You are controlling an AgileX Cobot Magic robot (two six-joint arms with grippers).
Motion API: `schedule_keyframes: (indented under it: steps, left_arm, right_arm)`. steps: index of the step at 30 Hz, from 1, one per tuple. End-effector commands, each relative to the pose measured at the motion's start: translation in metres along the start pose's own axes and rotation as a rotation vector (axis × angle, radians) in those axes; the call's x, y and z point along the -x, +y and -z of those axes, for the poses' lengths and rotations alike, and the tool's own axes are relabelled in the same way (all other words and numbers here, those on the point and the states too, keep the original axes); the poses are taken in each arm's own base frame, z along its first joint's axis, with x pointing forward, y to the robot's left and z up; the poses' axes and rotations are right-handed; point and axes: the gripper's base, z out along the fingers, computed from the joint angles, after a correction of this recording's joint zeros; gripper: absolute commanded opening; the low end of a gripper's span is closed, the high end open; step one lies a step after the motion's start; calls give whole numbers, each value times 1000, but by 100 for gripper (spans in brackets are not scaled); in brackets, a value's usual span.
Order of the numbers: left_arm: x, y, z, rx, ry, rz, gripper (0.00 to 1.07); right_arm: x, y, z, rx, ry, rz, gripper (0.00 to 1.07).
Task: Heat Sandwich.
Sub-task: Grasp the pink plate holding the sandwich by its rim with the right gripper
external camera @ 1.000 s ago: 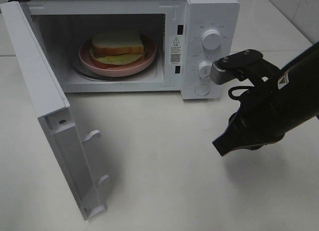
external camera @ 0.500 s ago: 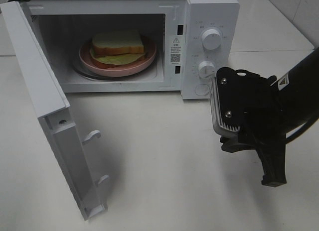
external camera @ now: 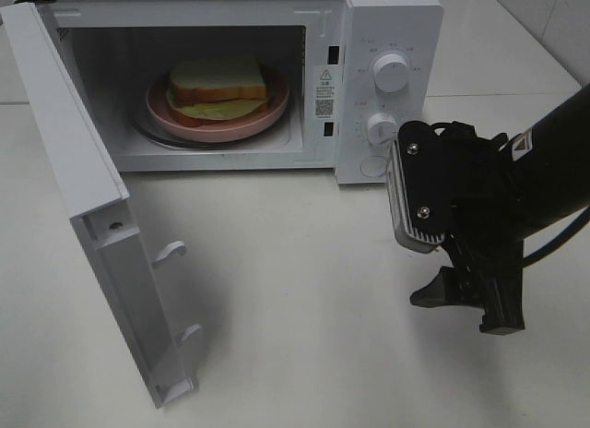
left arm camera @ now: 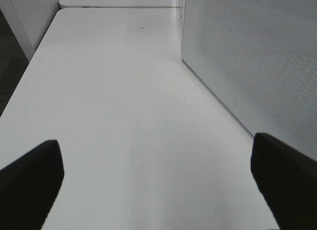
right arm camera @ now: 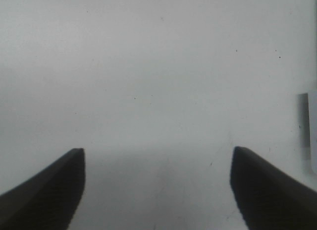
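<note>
The sandwich (external camera: 219, 85), white bread over a pale yellow-green layer, lies on the round pink plate (external camera: 273, 112) inside the open white microwave (external camera: 387, 22). My right gripper (external camera: 468, 308) hangs over the table in front of the microwave's control panel, pointing down, open and empty. In the right wrist view it (right arm camera: 157, 155) frames only bare table. My left gripper (left arm camera: 156, 143) is open and empty, low over the table beside the dotted outer face of the microwave door (left arm camera: 257, 66). It is out of the exterior view.
The microwave door (external camera: 83, 197) stands wide open to the front left, with two latch hooks (external camera: 171, 253) on its inner edge. Two knobs (external camera: 391, 73) and a round button (external camera: 373, 167) sit on the control panel. The table's right edge runs behind my right arm.
My right gripper has swung from pointing left and down to pointing straight down at the table, staying in front of the control panel. The sandwich, plate and door have not moved.
</note>
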Motion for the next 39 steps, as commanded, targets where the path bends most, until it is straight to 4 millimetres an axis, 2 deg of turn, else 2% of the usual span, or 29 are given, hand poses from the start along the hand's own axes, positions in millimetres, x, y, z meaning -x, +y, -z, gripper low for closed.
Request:
schedule_keyframes:
  steps: [1, 6, 12, 20, 29, 39]
  left_arm:
    - [-1, 0, 3, -1, -26, -6, 97]
    - [-1, 0, 3, -1, -26, -6, 97]
    - [-1, 0, 3, -1, -26, -6, 97]
    - [-1, 0, 3, -1, -26, -6, 97]
    - [-1, 0, 3, -1, -26, -6, 97]
    - [-1, 0, 3, -1, -26, -6, 97]
  right_arm:
    - [1, 0, 2, -3, -4, -41, 98]
    - [0, -3, 4, -11, 20, -27, 97]
    - [8, -22, 14, -53, 46, 13, 95]
    - [20, -41, 5, -53, 52, 42, 94]
    - [59, -72, -14, -80, 46, 170, 91]
    - [86, -97, -31, -118, 44, 246, 90]
